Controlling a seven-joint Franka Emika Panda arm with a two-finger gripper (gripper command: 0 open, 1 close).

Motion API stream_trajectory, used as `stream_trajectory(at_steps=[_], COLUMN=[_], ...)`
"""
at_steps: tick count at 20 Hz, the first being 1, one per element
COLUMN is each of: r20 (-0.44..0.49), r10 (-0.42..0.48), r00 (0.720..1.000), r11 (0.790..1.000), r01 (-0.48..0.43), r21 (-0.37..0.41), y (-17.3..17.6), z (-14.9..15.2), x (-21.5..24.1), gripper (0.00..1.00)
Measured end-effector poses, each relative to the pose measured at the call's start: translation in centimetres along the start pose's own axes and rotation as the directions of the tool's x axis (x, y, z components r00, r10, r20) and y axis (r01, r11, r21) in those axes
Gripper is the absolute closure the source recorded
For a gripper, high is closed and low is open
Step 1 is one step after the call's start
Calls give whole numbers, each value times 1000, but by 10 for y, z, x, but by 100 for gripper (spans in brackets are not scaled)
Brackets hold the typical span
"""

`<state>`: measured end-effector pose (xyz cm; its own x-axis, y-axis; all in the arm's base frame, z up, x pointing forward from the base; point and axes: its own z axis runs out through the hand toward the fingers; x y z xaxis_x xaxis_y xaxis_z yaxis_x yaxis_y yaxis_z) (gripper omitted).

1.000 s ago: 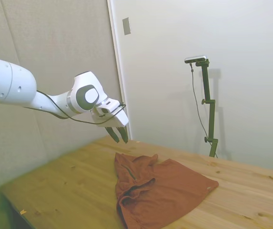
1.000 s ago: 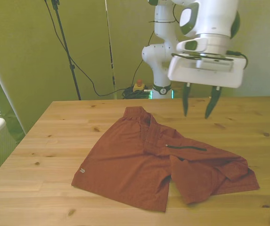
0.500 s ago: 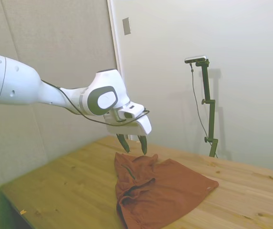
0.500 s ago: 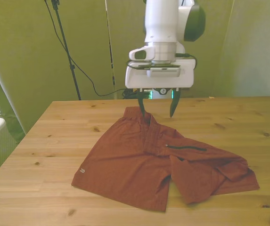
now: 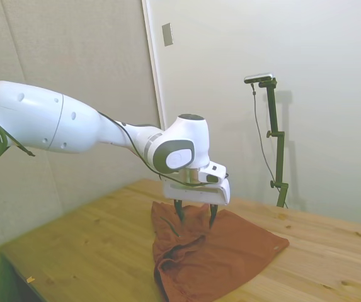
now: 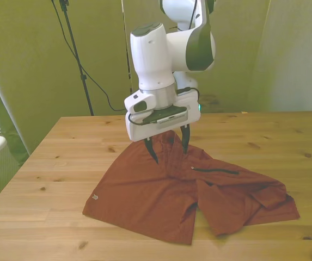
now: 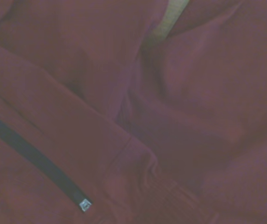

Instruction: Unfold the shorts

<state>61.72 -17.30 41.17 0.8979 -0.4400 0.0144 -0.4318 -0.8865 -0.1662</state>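
Fingers (image 6: 152, 150) spread apart, nothing btwn them yet, tips pointing down just above the cloth. Gripper (image 6: 169, 148) sits over the raised fold ridge of the shorts (image 6: 145, 190), near the far end of the garment, w/ one finger on each side of the ridge in the front view. In the side view the gripper (image 5: 196, 215) tips look at or just above the fabric; contact can't be confirmed.

Wrist view shows the shorts (image 7: 194, 116) close up: overlapping layers, a hemmed edge, and the dark zip pocket (image 7: 35, 158) running diagonally. Small gap of wooden table (image 7: 170, 18) visible btwn two folds.

Shorts lie mid-table (image 6: 63, 141), one half spread flat toward the front view's left, the other half bunched and doubled over toward the front view's right, w/ the zip pocket (image 6: 216, 172) on top of that bunch.

Step in hand, as I read it: descend and pinch the folded-over layer. To do it well:
- grab only the top layer at the ridge, not both thicknesses, else the whole garment drags
- go low enough that the pads bite cloth, but not hard into the wood
- after closing, lift a little, then pull toward the bunched side so the flap opens out
- avoid pinching on the zip, which likely slips.
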Motion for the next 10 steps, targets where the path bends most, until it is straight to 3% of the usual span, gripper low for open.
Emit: stream_trajectory(at_steps=[9, 10], r20=[115, 120], r10=[-74, -77], r00=[991, 990], r11=[995, 995], r01=[66, 69], r21=[75, 76], y=[16, 16], z=[37, 42], x=[20, 22], gripper=[0, 100])
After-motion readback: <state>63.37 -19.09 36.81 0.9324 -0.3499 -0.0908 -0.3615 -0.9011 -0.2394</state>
